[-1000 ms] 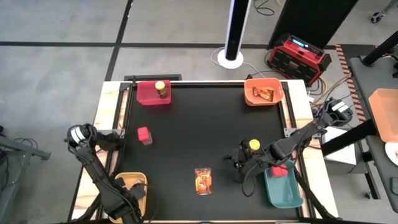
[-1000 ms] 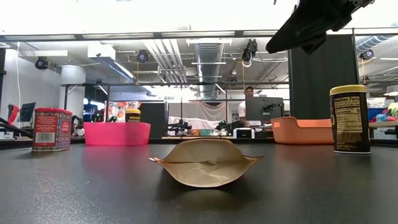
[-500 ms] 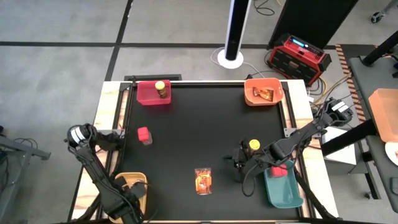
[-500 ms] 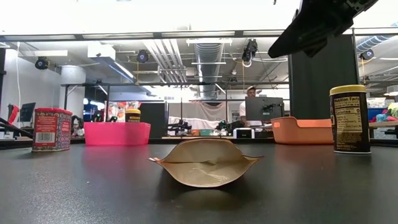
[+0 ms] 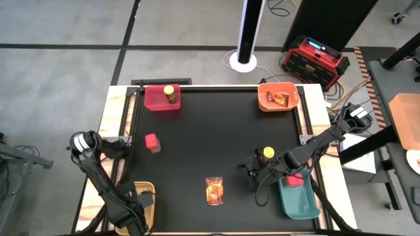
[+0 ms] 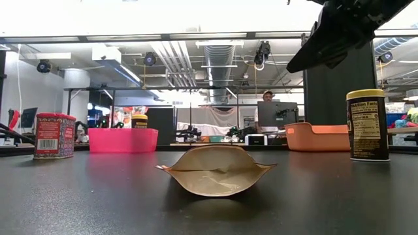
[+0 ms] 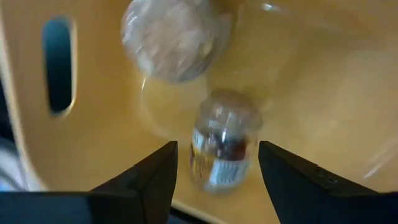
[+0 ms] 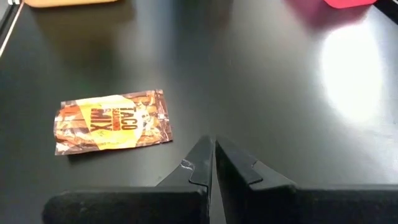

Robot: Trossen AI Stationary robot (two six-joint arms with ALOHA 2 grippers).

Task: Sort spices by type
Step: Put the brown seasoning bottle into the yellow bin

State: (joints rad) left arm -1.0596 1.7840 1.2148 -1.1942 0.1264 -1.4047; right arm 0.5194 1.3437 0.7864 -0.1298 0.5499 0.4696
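Hovering above the black surface (image 5: 210,144), the right gripper (image 8: 213,163) is pinched closed and empty, the taco seasoning packet (image 8: 112,121) lying at its ten o'clock. The left gripper (image 7: 214,165), spread wide over the yellow bin (image 5: 148,191), is straddling a tiny jar (image 7: 224,149).

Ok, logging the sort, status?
Left gripper open over small glass jar in yellow bin. Right gripper shut, near taco seasoning packet.
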